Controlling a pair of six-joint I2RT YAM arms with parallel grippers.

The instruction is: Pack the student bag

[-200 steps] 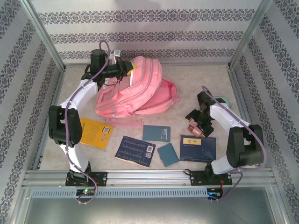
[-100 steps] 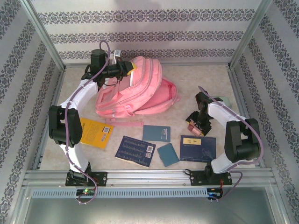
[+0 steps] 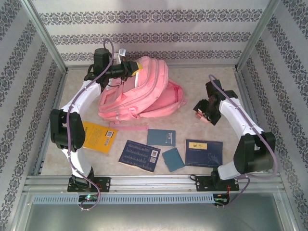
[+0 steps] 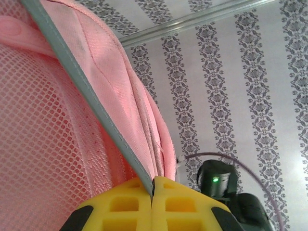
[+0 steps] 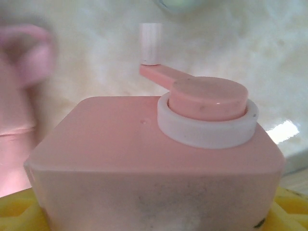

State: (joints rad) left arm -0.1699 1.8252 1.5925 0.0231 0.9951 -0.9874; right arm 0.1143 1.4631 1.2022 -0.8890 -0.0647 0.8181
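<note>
Left claw [image 3: 133, 68] sits in the upper middle of the overhead frame, pinched tight on the top rim of the student bag [image 3: 139, 94]. In the left wrist view its yellow fingertips [image 4: 120, 209] are pressed together with the bag's grey-trimmed edge caught between them, pink mesh lining to the left. That grip looks meant to lift the rim and hold the mouth open so something can drop in.

The bag itself lies toward the back of the surface [image 3: 192, 82], slumped on its side, with one flap spread out to the right.

Over at centre right, the right claw [image 3: 206, 113] is clamped around a small pink box with a crank handle, most likely a pencil sharpener [image 5: 154, 159]. Yellow pads show at both lower corners of the right wrist frame, hugging the box. It hangs well apart from the bag, to its right, so I'd judge this is the item headed for the opening.

Across the lower middle, the yellow book [image 3: 98, 136] and the blue books [image 3: 139, 155] lie flat in a row, not yet packed.
</note>
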